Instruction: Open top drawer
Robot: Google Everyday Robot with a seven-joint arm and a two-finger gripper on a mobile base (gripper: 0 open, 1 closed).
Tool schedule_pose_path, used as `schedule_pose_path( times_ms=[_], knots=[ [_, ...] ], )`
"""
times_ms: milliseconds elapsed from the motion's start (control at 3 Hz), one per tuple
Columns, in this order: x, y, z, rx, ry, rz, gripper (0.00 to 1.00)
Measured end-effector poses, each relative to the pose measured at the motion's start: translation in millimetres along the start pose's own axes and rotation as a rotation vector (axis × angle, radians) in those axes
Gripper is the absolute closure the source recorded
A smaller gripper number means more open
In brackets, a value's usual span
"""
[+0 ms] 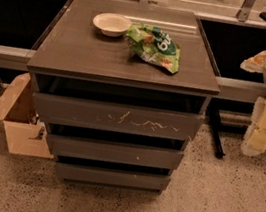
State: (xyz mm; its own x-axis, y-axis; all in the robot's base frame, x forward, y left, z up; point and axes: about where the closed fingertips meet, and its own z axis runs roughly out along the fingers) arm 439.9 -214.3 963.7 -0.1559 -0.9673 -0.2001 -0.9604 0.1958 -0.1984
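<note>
The top drawer [117,117], scratched across its middle, sits just under the surface [71,49], which carries a bowl [111,24] and a green snack bag [155,46]. The claw [265,127] hangs at the far right, well apart from it, spread wide open.

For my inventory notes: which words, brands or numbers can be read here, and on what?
"ou", perhaps: white letters on the green snack bag, creased; remainder unreadable.
No text: top drawer, bowl, cardboard box.
No text on the tool, at the right edge beside the cabinet.
</note>
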Motion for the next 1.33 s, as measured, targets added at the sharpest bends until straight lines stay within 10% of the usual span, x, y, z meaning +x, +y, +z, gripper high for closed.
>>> schedule_pose_path(
  times_ms=[1333],
  knots=[
    [0.5,-14.8,80.0,-0.053,-0.131,-0.048,0.00]
  ],
)
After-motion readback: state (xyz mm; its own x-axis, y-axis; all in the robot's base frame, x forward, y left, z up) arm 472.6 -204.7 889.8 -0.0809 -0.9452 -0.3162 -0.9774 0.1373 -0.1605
